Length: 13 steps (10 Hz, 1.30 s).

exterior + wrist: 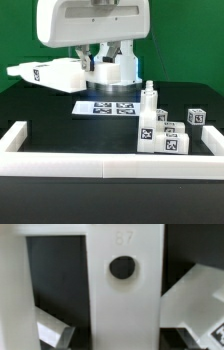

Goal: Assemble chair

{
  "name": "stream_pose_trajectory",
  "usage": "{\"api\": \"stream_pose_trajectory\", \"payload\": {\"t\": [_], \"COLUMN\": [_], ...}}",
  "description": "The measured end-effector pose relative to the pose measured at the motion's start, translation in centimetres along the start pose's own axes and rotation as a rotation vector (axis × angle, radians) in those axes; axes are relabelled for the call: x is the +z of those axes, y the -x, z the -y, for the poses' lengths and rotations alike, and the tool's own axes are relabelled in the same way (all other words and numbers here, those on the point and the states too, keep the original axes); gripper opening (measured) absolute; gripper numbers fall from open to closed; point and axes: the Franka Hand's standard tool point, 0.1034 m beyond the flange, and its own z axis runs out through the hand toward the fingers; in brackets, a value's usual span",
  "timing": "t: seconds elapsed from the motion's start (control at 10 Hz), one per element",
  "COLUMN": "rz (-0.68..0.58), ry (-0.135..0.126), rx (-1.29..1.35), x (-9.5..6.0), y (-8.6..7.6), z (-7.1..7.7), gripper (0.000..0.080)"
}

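White chair slab hangs clamped in the gripper above the table.

1. Chair parts — white, with black-and-white square tags on their faces.
2. Slab — white, black-and-white tags.
3. Marker board — white, printed with black-and-white square tags.
4. Table: black. Border rail: plain white.
5. Backdrop: green.
6. Arm: white housing.
7. Wrist view: bar is white, with one dark round hole and faint digits in the same white.
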Motion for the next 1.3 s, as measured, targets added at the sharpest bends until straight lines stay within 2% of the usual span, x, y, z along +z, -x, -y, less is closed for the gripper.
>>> {"api": "stream_pose_trajectory", "payload": {"t": [0.2,0.3,0.6,1.0,1.1,1.2,1.3], "rz": [-0.001,-0.007,-0.016,-0.014,-0.022,-0.025,-0.022], "ry": [0.006,0.025,0.018,0.015,0.034,0.054,0.055], "rx": [-0.121,-0.176,-0.229,-0.223,-0.258,-0.299,-0.329], "x": [0.0,-0.3,-0.4,-0.2,-0.4,-0.8,-0.8], "y": [-0.2,-1.2,-3.8,-3.4,-3.6,-4.2,-4.7], "z": [0.2,0.9,3.7,3.4,3.6,4.8,5.9], "gripper": [0.0287,0.0287,0.0287,0.0287,0.0287,0.0287,0.0287]}}
